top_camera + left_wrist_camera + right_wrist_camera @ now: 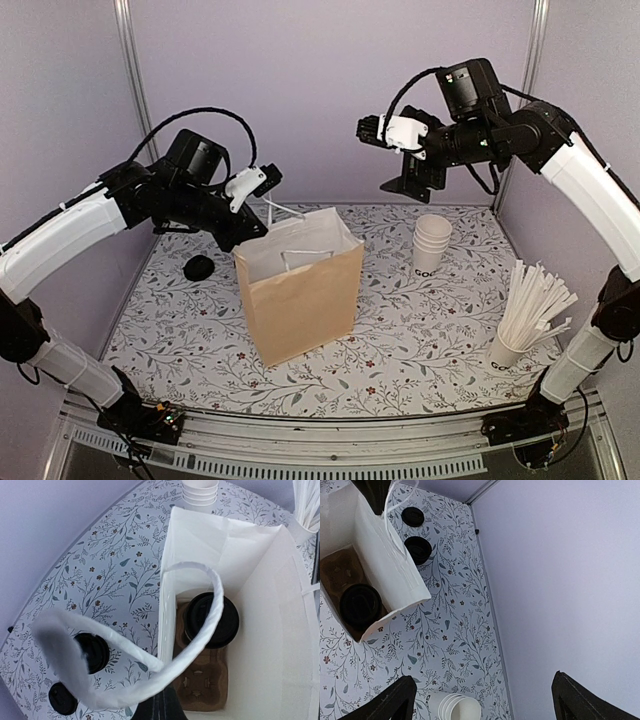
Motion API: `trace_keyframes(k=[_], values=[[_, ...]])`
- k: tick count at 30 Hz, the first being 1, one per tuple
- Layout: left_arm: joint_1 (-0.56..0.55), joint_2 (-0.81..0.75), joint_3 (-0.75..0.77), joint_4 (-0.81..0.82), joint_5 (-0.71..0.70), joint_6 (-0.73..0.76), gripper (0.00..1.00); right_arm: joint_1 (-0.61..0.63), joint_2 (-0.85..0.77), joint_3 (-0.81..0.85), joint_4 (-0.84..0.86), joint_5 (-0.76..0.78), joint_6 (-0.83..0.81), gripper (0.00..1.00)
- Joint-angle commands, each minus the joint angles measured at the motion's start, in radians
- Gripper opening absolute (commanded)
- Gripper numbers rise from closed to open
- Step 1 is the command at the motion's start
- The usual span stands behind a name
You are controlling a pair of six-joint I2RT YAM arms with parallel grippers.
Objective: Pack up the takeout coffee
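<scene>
A takeout coffee (210,622) with a black lid stands in a brown cardboard carrier (202,682) at the bottom of the open brown paper bag (300,295); it also shows in the right wrist view (360,605). My left gripper (262,203) is shut on the bag's back left rim; its fingers (160,709) are pressed together. A second black-lidded item (92,652) stands on the table left of the bag; I cannot tell if it is a cup. My right gripper (400,172) is open and empty, high above the back right of the table.
A loose black lid (198,267) lies left of the bag. A stack of lidless white cups (432,242) stands right of the bag. A cup of white straws (525,315) stands at the near right. The enclosure's lilac walls are close behind.
</scene>
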Motion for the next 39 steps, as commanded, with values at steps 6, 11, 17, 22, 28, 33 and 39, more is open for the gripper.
trace_keyframes(k=[6,11,17,22,28,33,39], values=[[-0.024,-0.028,0.026,0.05,-0.098,0.051,0.0,-0.069,-0.037,-0.063,-0.003,-0.045,0.049,0.98],[-0.064,-0.039,0.01,0.08,-0.252,0.073,0.0,-0.069,-0.029,-0.069,-0.003,-0.069,0.051,0.98],[-0.113,-0.049,-0.003,0.087,-0.257,0.083,0.0,-0.07,-0.016,-0.07,-0.004,-0.079,0.049,0.98],[-0.168,-0.065,-0.034,0.07,-0.205,0.026,0.0,-0.069,-0.012,-0.075,-0.013,-0.079,0.049,0.98],[-0.249,-0.117,-0.137,0.136,-0.153,-0.08,0.0,-0.069,-0.011,-0.088,-0.018,-0.08,0.046,0.98],[-0.343,-0.126,-0.179,0.166,-0.149,-0.164,0.0,-0.069,-0.001,-0.094,-0.02,-0.082,0.048,0.98],[-0.439,-0.107,-0.178,0.169,-0.187,-0.212,0.0,-0.069,0.012,-0.088,-0.021,-0.086,0.045,0.98]])
